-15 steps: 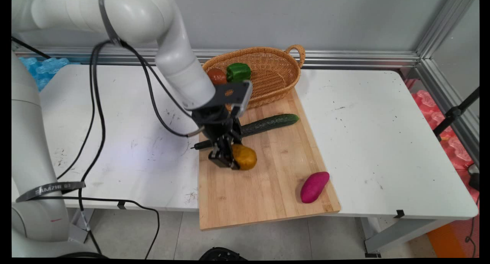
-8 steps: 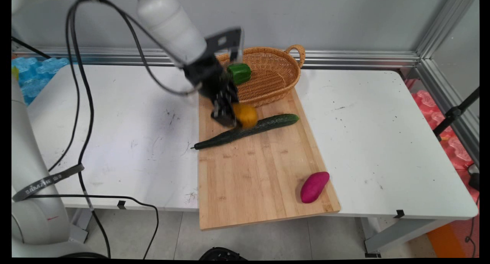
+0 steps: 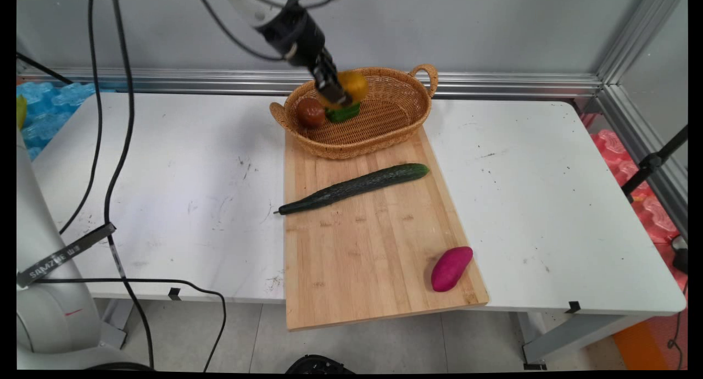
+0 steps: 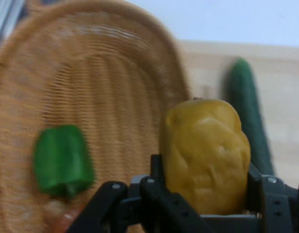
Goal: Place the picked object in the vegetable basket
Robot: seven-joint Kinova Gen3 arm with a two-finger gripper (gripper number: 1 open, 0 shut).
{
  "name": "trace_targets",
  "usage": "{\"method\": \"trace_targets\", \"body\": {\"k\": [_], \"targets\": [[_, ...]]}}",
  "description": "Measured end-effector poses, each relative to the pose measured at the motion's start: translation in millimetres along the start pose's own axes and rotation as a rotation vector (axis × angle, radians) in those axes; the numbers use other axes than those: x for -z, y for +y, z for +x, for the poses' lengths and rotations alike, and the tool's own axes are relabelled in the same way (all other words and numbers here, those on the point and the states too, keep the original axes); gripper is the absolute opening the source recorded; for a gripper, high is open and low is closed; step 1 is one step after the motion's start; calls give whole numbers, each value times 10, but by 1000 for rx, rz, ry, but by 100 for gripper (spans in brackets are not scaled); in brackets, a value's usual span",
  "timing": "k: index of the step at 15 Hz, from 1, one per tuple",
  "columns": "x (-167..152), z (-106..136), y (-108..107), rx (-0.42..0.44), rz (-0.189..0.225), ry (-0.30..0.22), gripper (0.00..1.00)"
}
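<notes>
Two vegetables, a green pepper (image 3: 342, 113) and a tomato (image 3: 311, 112), lie in your basket (image 3: 384, 126); your pincer (image 3: 335, 93) pinches a yellow pepper (image 3: 352, 85) above it; cucumber (image 3: 357, 187) and purple sweet potato (image 3: 451, 268) lie on the cutting board (image 3: 373, 247).

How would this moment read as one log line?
gripper: shut on yellow pepper | above basket | inside: green pepper, tomato
</notes>
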Motion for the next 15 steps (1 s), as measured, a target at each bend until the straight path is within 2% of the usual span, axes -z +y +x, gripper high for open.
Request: {"method": "trace_targets", "body": {"k": [3,6,10,15], "targets": [[-93,108,-337,68,63,36,0],[-299,212,-617,111,101,62,0],[-659,323,-896,140,123,72,0],[-1165,377,-1156,145,118,50,0]]}}
